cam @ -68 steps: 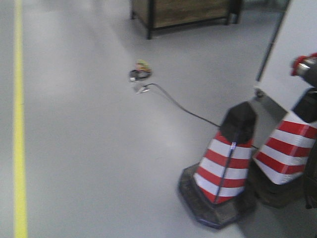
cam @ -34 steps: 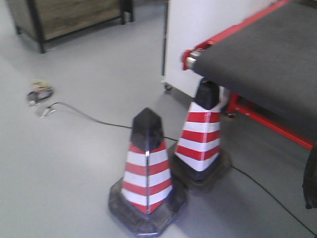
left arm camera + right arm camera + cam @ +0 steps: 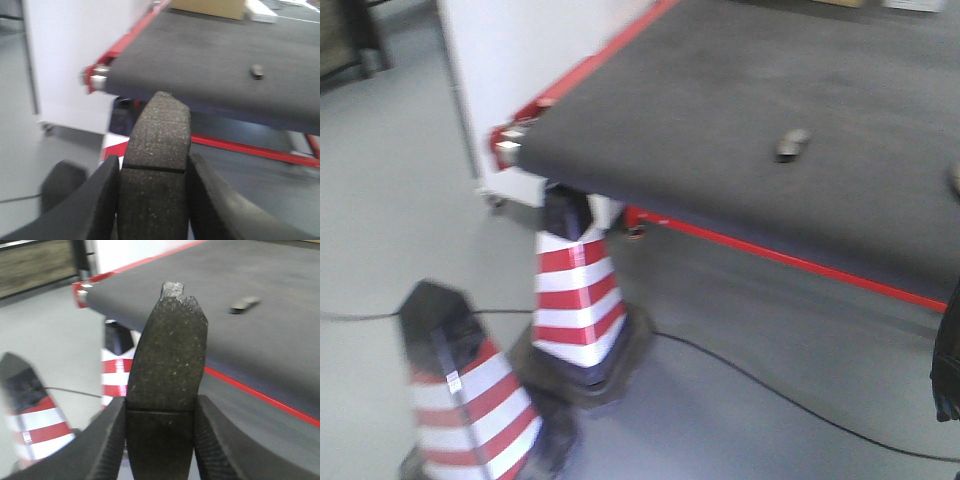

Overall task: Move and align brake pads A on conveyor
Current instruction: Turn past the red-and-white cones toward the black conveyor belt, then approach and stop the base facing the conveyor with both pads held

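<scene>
Transport step: left gripper (image 3: 152,192) and right gripper (image 3: 160,440) each clamp a brake pad (image 3: 156,150), off the conveyor (image 3: 720,110). Next, reach over the belt and lay them beside what appears, blurred, to be another pad (image 3: 792,143).

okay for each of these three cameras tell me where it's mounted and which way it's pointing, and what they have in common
Front view: on the base, looking down at the conveyor, a brake pad lying on it, and two cones; right tool just visible at the right edge.
Left wrist: behind the left tool, which clamps a held pad, facing the conveyor's end.
Right wrist: behind the right tool, clamping another pad, facing the belt.
Shared: all show the belt and the loose pad.
</scene>
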{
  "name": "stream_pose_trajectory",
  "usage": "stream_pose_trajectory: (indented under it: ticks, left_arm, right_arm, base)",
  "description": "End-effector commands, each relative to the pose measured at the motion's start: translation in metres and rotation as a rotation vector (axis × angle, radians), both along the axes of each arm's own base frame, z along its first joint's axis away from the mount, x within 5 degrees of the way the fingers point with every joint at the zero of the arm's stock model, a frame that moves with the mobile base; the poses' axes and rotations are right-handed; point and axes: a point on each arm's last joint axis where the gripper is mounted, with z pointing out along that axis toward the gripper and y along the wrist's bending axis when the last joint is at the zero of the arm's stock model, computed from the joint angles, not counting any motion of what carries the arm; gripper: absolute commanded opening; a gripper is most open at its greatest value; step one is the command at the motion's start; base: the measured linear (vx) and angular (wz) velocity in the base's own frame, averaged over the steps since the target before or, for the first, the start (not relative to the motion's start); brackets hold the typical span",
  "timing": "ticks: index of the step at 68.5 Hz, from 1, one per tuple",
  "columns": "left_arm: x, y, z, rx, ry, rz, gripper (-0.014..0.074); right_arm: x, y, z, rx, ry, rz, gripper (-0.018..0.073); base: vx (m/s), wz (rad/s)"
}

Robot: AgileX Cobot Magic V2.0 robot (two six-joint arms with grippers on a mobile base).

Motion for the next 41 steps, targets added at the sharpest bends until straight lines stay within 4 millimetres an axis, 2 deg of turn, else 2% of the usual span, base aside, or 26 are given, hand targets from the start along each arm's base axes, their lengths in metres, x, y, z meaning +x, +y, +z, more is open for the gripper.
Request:
stream_pose_trajectory:
  ticks: [1,21,41]
  left_arm:
    - [0.0013,-0.0012,0.0176,-0.032,-0.109,-0.010,0.0101]
    - [0.0013,-0.0012,0.0176,-0.032,-0.109,-0.010,0.0101]
    - [0.0018,-0.0014,0.0174,-0.034,-0.109,-0.010,0.0101]
  right_arm:
    - [0.0014,0.0019,0.0176,0.014,-0.114,0.020,0.0043]
    - [0.0014,0.0019,0.0176,0.014,-0.114,0.020,0.0043]
    - [0.0012,0.0017,0.0170,0.013,-0.110,0.019,0.0043]
  base:
    - [0.18,-0.68]
    - [0.19,-0.62]
    - [0.23,-0.38]
